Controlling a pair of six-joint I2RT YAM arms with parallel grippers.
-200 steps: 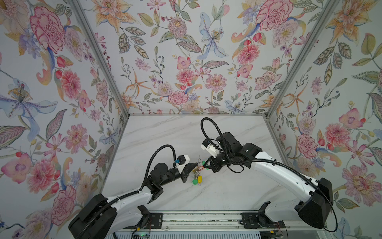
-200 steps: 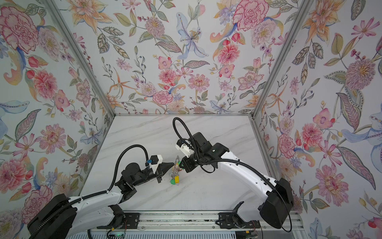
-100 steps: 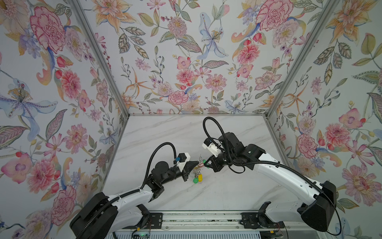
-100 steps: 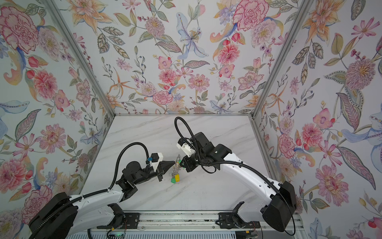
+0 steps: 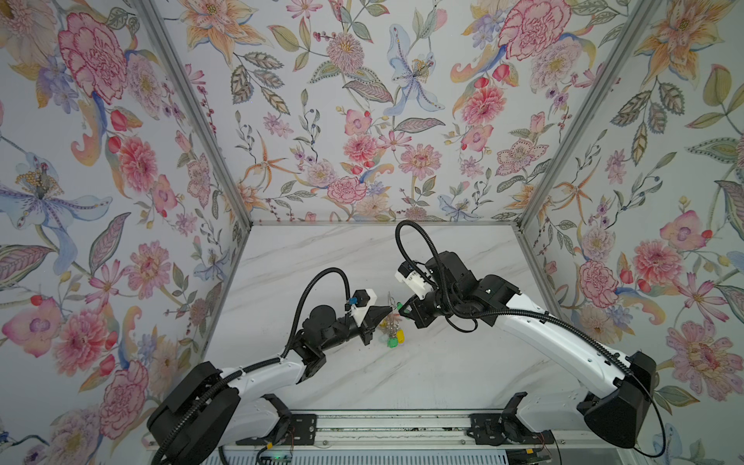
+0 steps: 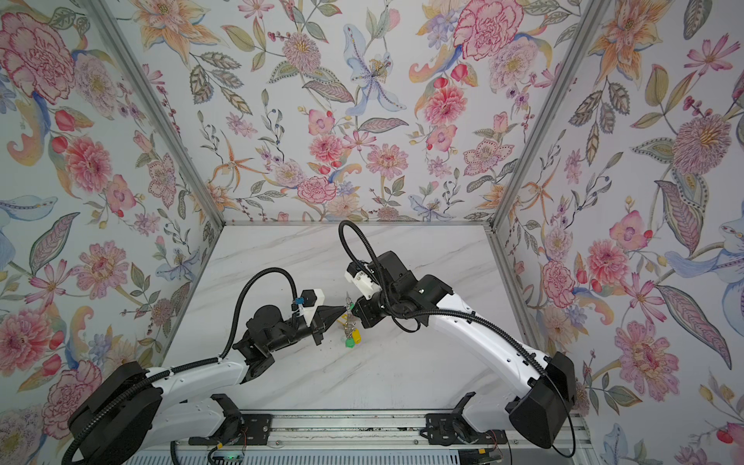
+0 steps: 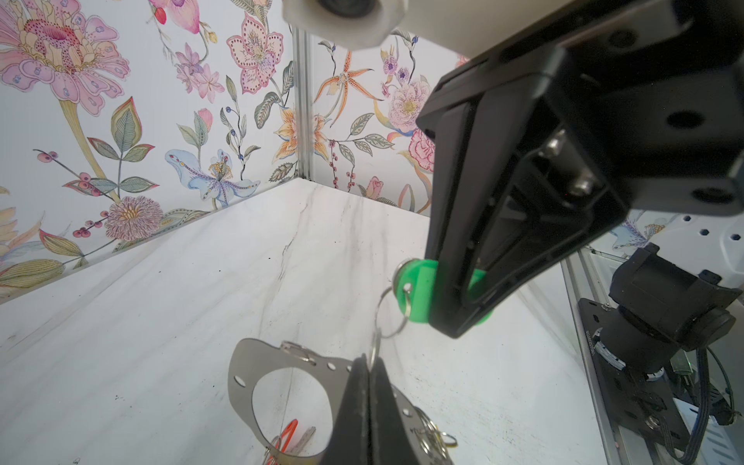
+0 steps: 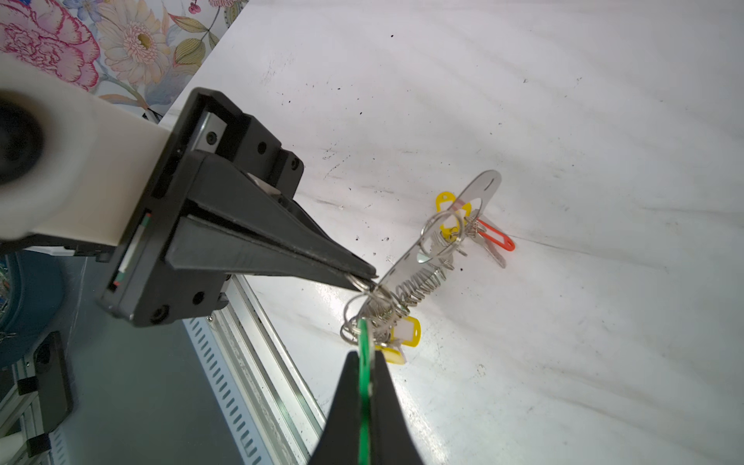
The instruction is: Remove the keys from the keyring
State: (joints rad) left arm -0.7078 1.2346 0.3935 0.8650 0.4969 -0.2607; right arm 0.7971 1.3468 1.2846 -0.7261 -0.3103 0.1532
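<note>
Hanging between the two arms above the white marble tabletop point(image 5: 362, 261), the large flat grey metal hoop of the keyring point(image 7: 241, 374) is held by a thin wire ring at its rim in the left gripper point(image 7: 367, 362), whose jaws are clamped tight on the wire. That grip reads to me as an anchor: it holds the hoop up on edge so that the small silvery metal keys point(image 8: 497, 257) and their tags dangle free instead of lying in a heap.

The right gripper point(image 8: 364, 358) is clenched flat on an oval green plastic tag point(image 7: 418, 290) and sits just beside the left one, almost tip to tip in both top views. A little wire ring point(image 7: 378, 310) runs between them, threaded through the tag's eye and reaching down to the hoop's rim right by the left fingertips (whether it has begun to work loose there, I cannot tell). Taking the tag rather than the thin wire seems sensible, since its broad face gives the pads something to bite. A pull away from the anchored hoop would load that one ring alone.

Lower down, the yellow tags point(image 8: 408, 330) and a red-orange tag point(image 8: 497, 237) hang from the hoop, so most of the job looks undone.
</note>
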